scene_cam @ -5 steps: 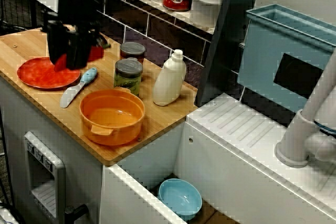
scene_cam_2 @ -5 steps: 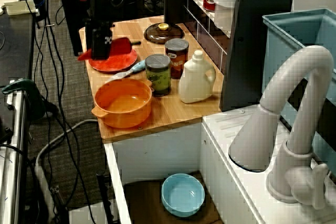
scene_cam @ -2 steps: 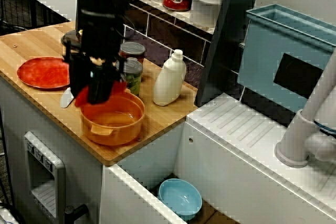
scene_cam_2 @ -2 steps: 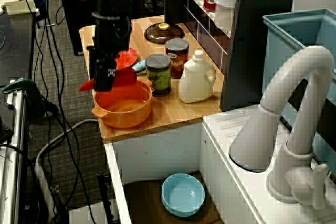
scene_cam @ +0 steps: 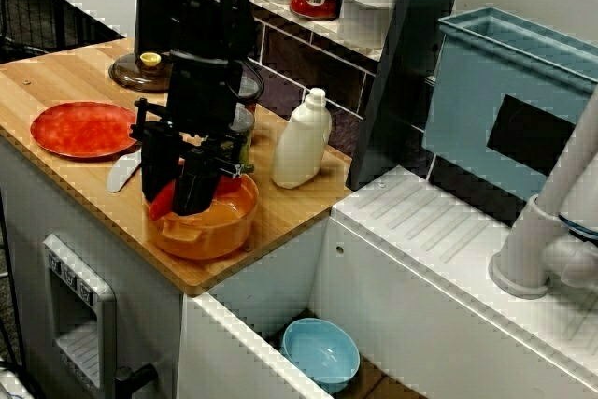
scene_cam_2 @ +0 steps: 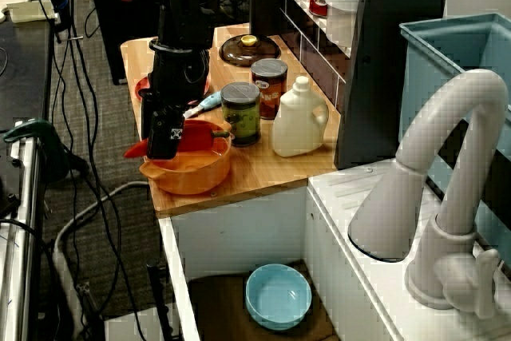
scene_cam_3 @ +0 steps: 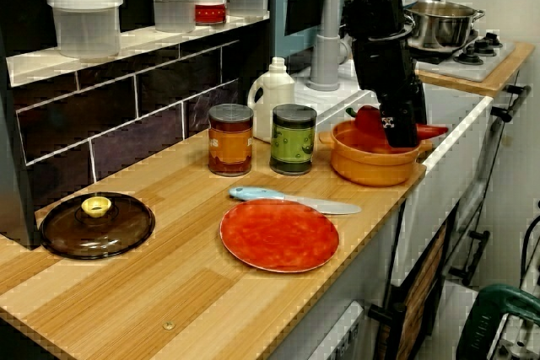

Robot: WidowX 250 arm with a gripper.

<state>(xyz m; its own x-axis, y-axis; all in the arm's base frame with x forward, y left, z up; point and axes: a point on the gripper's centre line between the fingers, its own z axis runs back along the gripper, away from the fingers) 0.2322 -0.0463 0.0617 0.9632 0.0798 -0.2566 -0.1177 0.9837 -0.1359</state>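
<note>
Gripper (scene_cam: 177, 195): black. Pepper (scene_cam_2: 196, 135): red. Pot (scene_cam: 201, 240): orange. Plate (scene_cam_3: 278, 235): mottled red. Knife (scene_cam_3: 291, 201): pale blue handle, grey blade. 2 cans: green-labelled can (scene_cam_3: 293, 141), amber can (scene_cam_3: 230, 141). Bottle (scene_cam: 301, 142): white. Bowl (scene_cam: 320, 352): pale blue. Counter (scene_cam_3: 169, 276): light wood, striped grain.

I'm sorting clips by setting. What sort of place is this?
Probably a mock kitchen: wooden counter where the end effector grips a pepper, white sink with faucet, stove with a steel pot.
</note>
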